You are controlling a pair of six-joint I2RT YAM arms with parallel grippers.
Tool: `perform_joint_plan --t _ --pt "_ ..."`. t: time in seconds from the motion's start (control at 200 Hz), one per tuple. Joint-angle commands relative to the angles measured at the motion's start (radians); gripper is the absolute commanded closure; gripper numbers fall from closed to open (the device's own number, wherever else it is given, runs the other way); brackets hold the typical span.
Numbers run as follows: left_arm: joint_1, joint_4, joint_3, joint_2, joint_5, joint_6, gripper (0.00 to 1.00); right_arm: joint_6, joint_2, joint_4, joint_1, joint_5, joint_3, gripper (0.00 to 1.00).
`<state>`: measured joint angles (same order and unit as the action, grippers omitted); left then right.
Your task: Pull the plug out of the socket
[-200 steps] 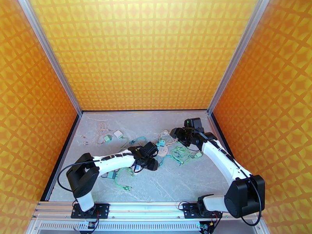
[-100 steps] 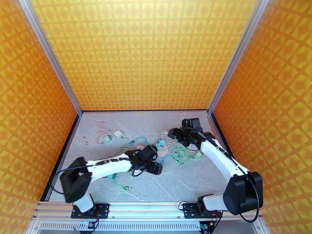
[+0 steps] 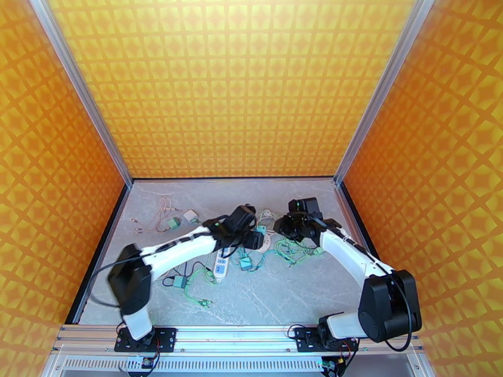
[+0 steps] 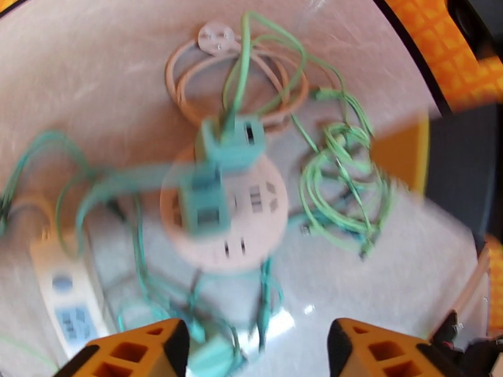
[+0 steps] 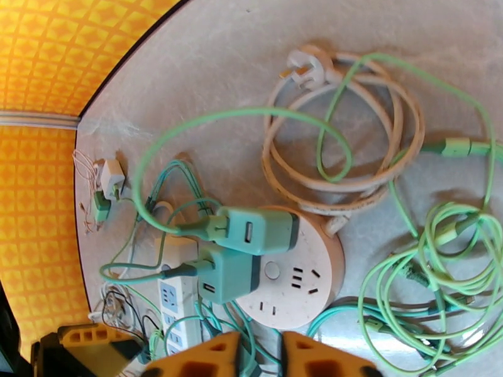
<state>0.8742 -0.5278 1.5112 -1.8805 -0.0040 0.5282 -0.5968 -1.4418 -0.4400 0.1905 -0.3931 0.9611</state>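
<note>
from my right wrist camera i see 2 teal block-shaped plugs (image 5: 261,230) seated side by side on the left part of the round pale pink socket disc (image 5: 302,281). each has a green cord running off to the left. the disc lies flat near the middle of the grey marbled counter (image 5: 251,64).

the right tool (image 5: 261,356) hangs just in front of the disc, its orange fingers (image 5: 201,359) drawn close with only a narrow gap. teal cord strands run into that gap, and i cannot tell whether they are pinched. the left tool (image 4: 254,350) hovers over the disc from the other side, its orange fingers (image 4: 135,350) standing well apart.

a white power strip with blue buttons (image 5: 176,306) lies just left of the disc. a coiled pale pink cable (image 5: 342,183) with a white plug sits beyond the disc. a bundle of light green cable (image 5: 440,278) lies to the disc's right.
</note>
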Motion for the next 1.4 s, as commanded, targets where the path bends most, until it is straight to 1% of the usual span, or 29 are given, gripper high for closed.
perform_joint_plan --t 0.0,0.115,0.195,0.37,0.47,0.665,0.9,0.97,1.12,1.211,1.301,1.346,1.396 --pt "-0.002 -0.034 0.093 -0.084 -0.087 -0.076 0.43 -0.037 -0.027 0.083 0.003 -0.043 -0.041 0.89" --pt "-0.003 -0.058 0.157 -0.153 -0.15 -0.097 0.46 -0.062 -0.05 0.127 0.003 -0.076 -0.061 0.94" --pt "-0.005 -0.065 0.184 -0.185 -0.193 -0.103 0.48 -0.08 -0.07 0.161 0.002 -0.089 -0.07 1.0" --pt "-0.015 -0.081 0.212 -0.251 -0.2 -0.094 0.5 -0.141 -0.144 0.262 0.004 -0.153 -0.078 1.0" --pt "-0.015 -0.087 0.225 -0.28 -0.197 -0.088 0.53 -0.149 -0.186 0.277 0.004 -0.175 -0.067 1.0" --pt "-0.014 -0.083 0.233 -0.313 -0.186 -0.064 0.63 -0.156 -0.259 0.304 0.009 -0.227 -0.052 1.0" --pt "-0.01 -0.122 0.268 -0.342 -0.185 -0.056 0.74 -0.156 -0.351 0.316 0.018 -0.286 -0.019 1.0" --pt "-0.005 -0.142 0.295 -0.353 -0.185 -0.068 0.82 -0.147 -0.363 0.307 0.021 -0.272 -0.016 1.0" --pt "0.007 -0.179 0.331 -0.364 -0.185 -0.077 0.84 -0.1 -0.388 0.217 0.021 -0.19 -0.01 1.0" --pt "0.017 -0.19 0.336 -0.365 -0.191 -0.093 0.88 -0.074 -0.411 0.143 0.02 -0.123 -0.007 1.0" --pt "0.029 -0.199 0.339 -0.37 -0.217 -0.108 0.91 -0.08 -0.411 0.15 0.021 -0.104 -0.039 1.0" --pt "0.038 -0.206 0.341 -0.37 -0.247 -0.113 0.94 -0.084 -0.408 0.157 0.021 -0.099 -0.053 1.0" --pt "0.051 -0.216 0.345 -0.37 -0.284 -0.125 0.94 -0.083 -0.405 0.16 0.021 -0.098 -0.063 1.0"
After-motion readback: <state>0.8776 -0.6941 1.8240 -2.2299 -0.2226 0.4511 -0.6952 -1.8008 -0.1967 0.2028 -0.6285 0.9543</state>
